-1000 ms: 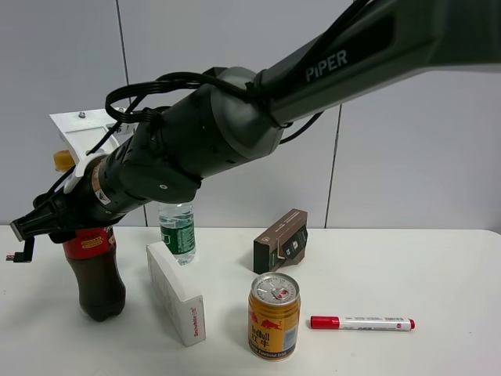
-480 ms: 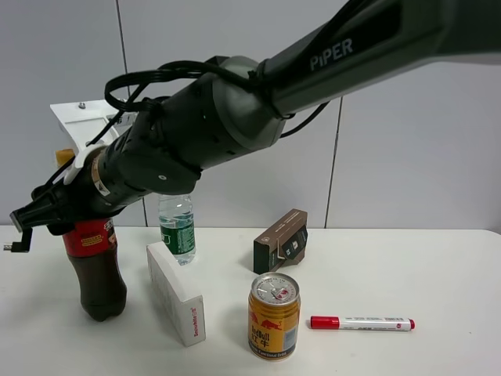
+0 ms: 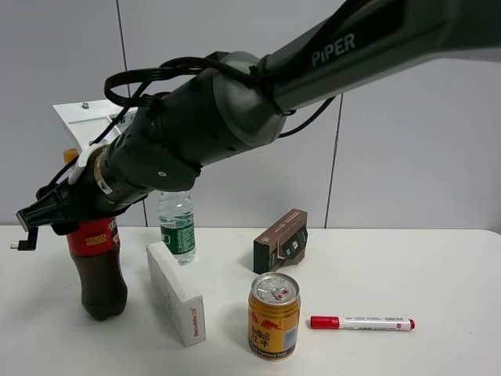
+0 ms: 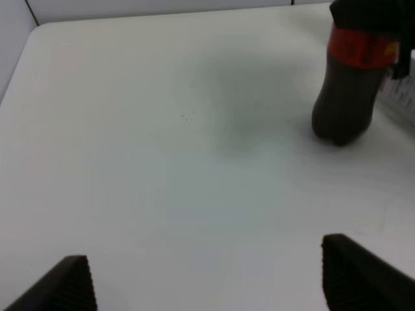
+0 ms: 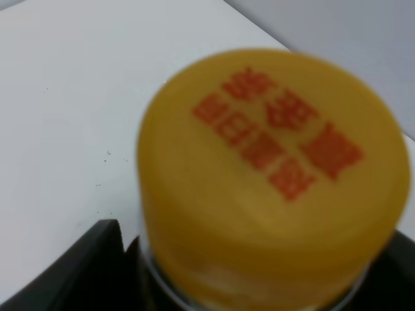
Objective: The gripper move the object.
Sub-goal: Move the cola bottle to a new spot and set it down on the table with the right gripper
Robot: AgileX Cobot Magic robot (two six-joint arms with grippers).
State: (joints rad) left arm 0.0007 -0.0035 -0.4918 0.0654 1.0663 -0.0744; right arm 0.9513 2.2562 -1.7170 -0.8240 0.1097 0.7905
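Having shifted slightly since a second ago, the right gripper [image 3: 72, 215] pinches between its fingers [image 5: 78, 272] the neck of the cola bottle [image 3: 98, 274], upright at the left end of the bench [image 3: 438, 266]; a vertical lift should clear the adjacent white box [image 3: 176, 294].

Right gripper [image 3: 43, 218], clamped on the neck of the cola bottle [image 3: 98, 270]: bare table [image 3: 31, 313] lies beyond its fingertips, whereas on its wrist side a white box [image 3: 176, 294] stands on edge just beside the bottle's base, a water bottle [image 3: 178, 227] close behind it. Farther along the arm a Red Bull can [image 3: 274, 316], a brown box [image 3: 280, 240] and a marker [image 3: 362, 323] occupy the table. Left gripper [image 4: 214, 282], jaws wide apart: bare table ahead, up to the bottle.
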